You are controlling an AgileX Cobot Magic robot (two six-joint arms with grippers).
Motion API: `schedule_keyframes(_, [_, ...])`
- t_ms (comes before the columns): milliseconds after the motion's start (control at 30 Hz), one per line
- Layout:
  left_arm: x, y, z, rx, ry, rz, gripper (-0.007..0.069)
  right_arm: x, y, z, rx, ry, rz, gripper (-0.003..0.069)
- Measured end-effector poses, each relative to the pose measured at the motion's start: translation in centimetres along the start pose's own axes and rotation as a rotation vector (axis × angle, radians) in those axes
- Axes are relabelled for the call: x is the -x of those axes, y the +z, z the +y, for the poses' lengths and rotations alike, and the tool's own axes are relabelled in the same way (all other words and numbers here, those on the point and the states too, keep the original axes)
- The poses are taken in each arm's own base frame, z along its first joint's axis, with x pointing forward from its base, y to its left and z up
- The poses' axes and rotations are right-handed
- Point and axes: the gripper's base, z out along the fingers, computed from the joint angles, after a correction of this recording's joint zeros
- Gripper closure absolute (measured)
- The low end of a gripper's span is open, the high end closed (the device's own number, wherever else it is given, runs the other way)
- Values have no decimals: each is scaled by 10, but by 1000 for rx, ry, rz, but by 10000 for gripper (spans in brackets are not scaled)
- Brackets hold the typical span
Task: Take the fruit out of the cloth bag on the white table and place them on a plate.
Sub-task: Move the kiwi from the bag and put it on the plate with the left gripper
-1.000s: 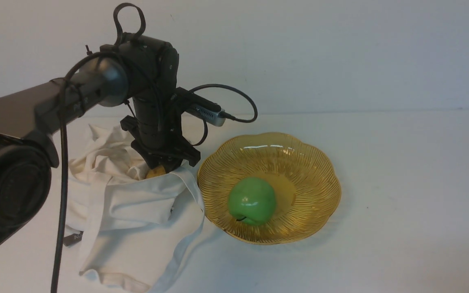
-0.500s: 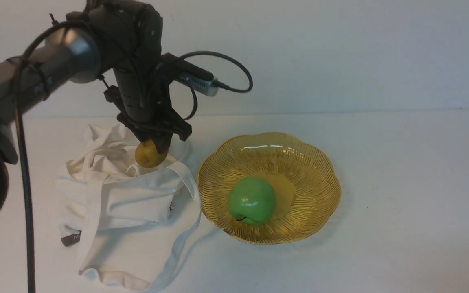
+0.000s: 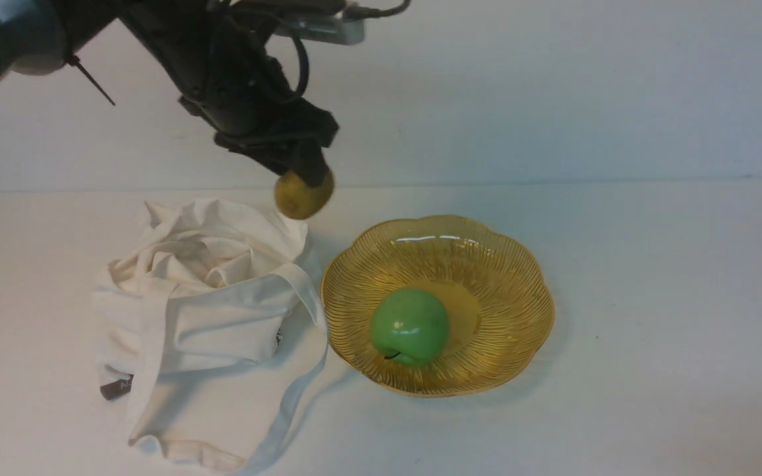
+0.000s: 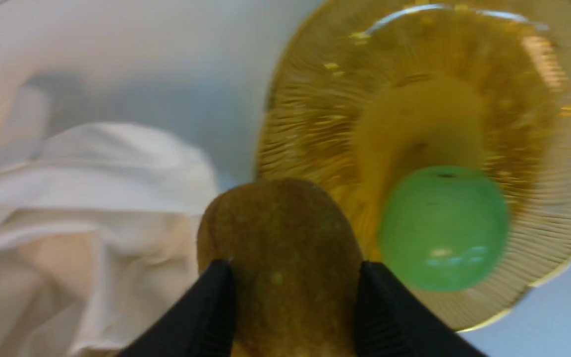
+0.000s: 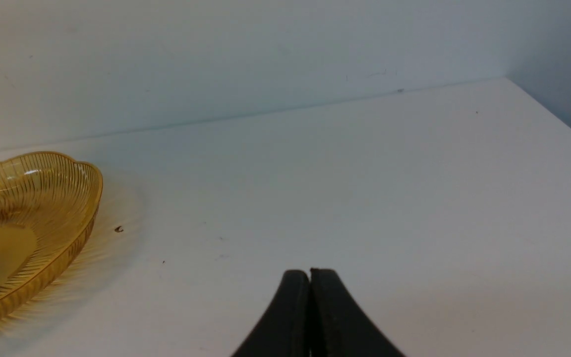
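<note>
My left gripper (image 3: 307, 180) is shut on the yellow-brown fruit (image 3: 301, 195) and holds it in the air, above the gap between the cloth bag (image 3: 202, 317) and the plate (image 3: 507, 264). In the left wrist view the fruit (image 4: 280, 248) sits between the two black fingers (image 4: 211, 307), with the plate (image 4: 315, 134) and the bag (image 4: 67, 198) below. The crumpled off-white bag lies on the white table (image 3: 652, 330), left of the plate. My right gripper (image 5: 310, 271) is shut and empty, low over bare table to the right of the plate (image 5: 67, 198).
A glossy green apple (image 3: 411, 326) lies in the middle of the plate; it also shows in the left wrist view (image 4: 443, 227). A grey wall stands along the table's far edge. The table's right edge shows in the right wrist view.
My left gripper has risen out of the bag with the fruit and moved right toward the plate. The bag's mouth has slumped a little. The apple and plate have not moved.
</note>
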Motion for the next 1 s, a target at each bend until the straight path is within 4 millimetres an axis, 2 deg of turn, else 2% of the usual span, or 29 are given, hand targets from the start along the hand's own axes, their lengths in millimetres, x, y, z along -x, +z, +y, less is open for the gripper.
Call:
schedule_keyframes(133, [5, 17, -37, -105, 87, 14, 339, 0, 0, 0, 0, 0, 0, 674])
schedule_keyframes(233, [8, 41, -62, -143, 135, 26, 339, 0, 0, 0, 0, 0, 0, 674])
schedule_keyframes(267, [8, 44, -64, -145, 137, 29, 339, 0, 0, 0, 0, 0, 0, 674])
schedule_keyframes(433, [11, 87, -86, -152, 163, 34, 339, 0, 0, 0, 0, 0, 0, 674])
schedule_keyframes(633, [12, 124, -90, -127, 66, 30, 326, 0, 0, 0, 0, 0, 0, 674])
schedule_keyframes(733, [11, 134, -89, -124, 11, 37, 243, 0, 0, 0, 0, 0, 0, 674])
schedule_keyframes(767, [10, 138, -88, -122, -16, 42, 171, 0, 0, 0, 0, 0, 0, 674])
schedule_keyframes(800, [10, 138, -88, -122, -18, 43, 162, 0, 0, 0, 0, 0, 0, 674])
schedule_keyframes(833, [10, 139, -88, -122, -34, 47, 84, 0, 0, 0, 0, 0, 0, 674])
schedule_keyframes(867, [10, 139, -88, -122, -37, 47, 46, 0, 0, 0, 0, 0, 0, 674])
schedule_keyframes(933, [10, 138, -88, -123, -38, 48, -9, 0, 0, 0, 0, 0, 0, 674])
schedule_keyframes(1000, [9, 136, -88, -124, -36, 58, -32, 0, 0, 0, 0, 0, 0, 674])
